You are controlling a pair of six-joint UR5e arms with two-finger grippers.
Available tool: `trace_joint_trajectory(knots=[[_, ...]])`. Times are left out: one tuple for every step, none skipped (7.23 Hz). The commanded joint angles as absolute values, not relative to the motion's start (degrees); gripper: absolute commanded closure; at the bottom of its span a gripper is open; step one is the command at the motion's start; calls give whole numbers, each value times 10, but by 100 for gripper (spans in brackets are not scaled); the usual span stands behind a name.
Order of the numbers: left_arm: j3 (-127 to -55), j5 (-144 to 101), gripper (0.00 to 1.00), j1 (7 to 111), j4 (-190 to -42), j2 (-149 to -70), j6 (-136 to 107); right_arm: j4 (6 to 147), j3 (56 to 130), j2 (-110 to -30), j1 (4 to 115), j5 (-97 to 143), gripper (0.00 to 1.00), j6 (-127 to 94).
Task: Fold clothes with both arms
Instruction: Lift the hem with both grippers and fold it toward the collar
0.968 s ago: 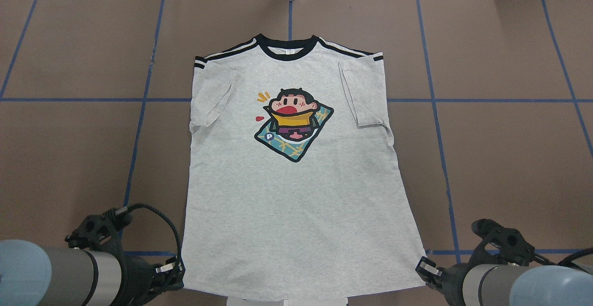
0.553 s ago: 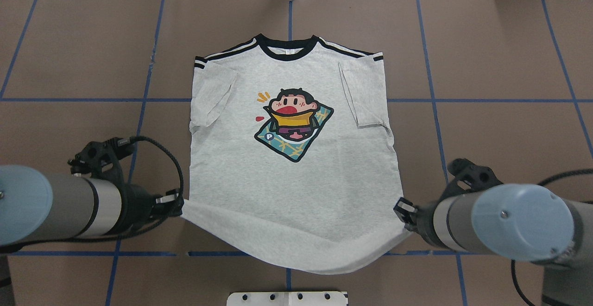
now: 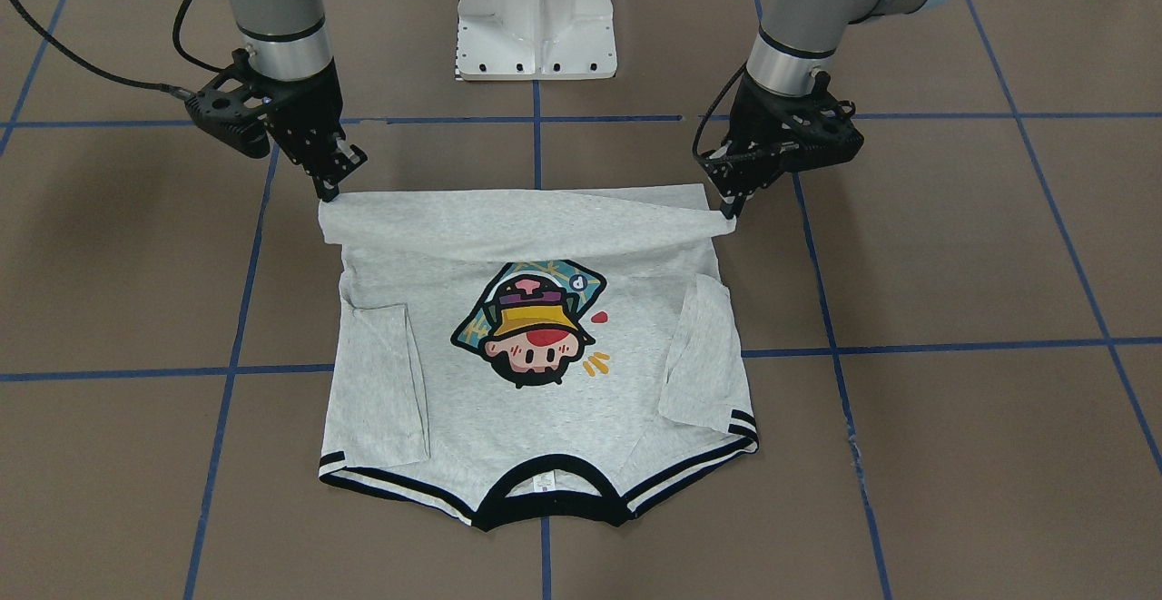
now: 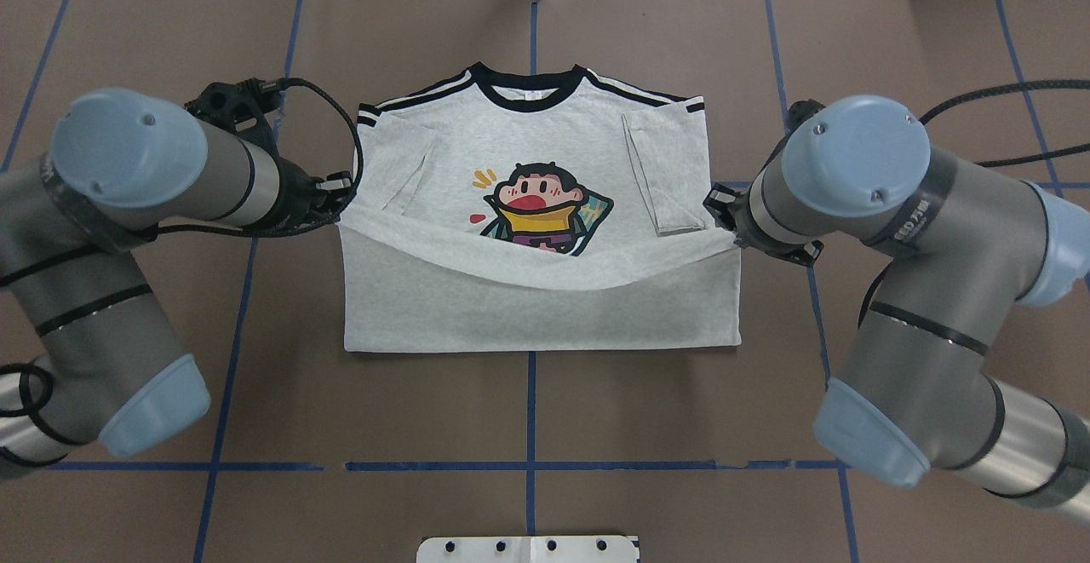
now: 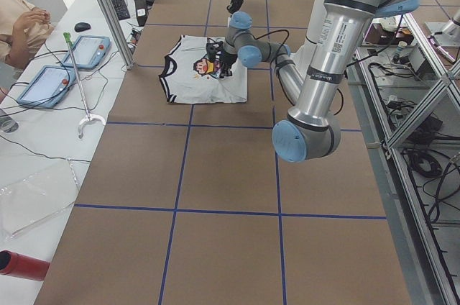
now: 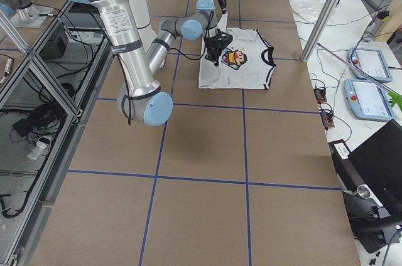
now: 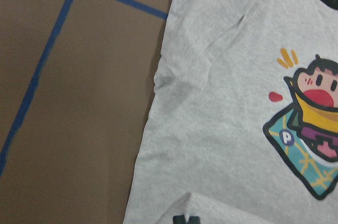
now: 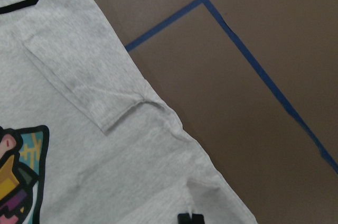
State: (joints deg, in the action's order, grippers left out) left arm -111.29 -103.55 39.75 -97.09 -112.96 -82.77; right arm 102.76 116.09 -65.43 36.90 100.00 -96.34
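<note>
The grey T-shirt [image 4: 545, 316] lies print-up on the brown table, its black collar [image 4: 528, 90] on the far side. Both sleeves are folded inward. Its bottom hem is lifted and doubled back over the body, so the sagging edge covers the lower part of the cartoon print [image 4: 538, 205]. My left gripper [image 4: 337, 205] is shut on the hem's left corner, level with the print. My right gripper [image 4: 725, 226] is shut on the right corner. In the front-facing view the hem hangs as a band [image 3: 526, 219] between the left gripper [image 3: 726, 211] and the right gripper [image 3: 327, 193].
The white pedestal base [image 3: 536, 19] stands at the robot's edge of the table. Blue tape lines [image 4: 530, 410] cross the brown table cover. In the left side view a bench holds two tablets [image 5: 43, 83], and a thin white stand is near them.
Both grippers have carried the hem away from the robot toward the collar. The lower half of the shirt is now doubled over, and its edge reaches the print.
</note>
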Motion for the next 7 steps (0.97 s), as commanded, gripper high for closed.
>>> trace_joint_trajectory(knots=[[-1052, -1059, 100, 445, -988, -1146, -752, 1027, 1096, -609, 419, 1001, 100, -912], [-1021, -1058, 100, 451, -1039, -1148, -749, 1027, 1075, -597, 426, 1002, 100, -904], [-969, -1057, 100, 450, -1093, -1162, -749, 987, 1031, -583, 432, 1001, 100, -905], [-918, -1056, 100, 450, -1136, -1181, -751, 919, 979, -576, 439, 1001, 100, -905], [-872, -1054, 100, 449, -1171, -1196, -751, 878, 933, -564, 444, 1002, 100, -905], [-840, -1043, 100, 450, -1210, -1198, -751, 855, 884, -540, 445, 1002, 100, -905], [-820, -1022, 100, 450, -1230, -1199, -750, 825, 842, -527, 447, 1002, 100, -904]])
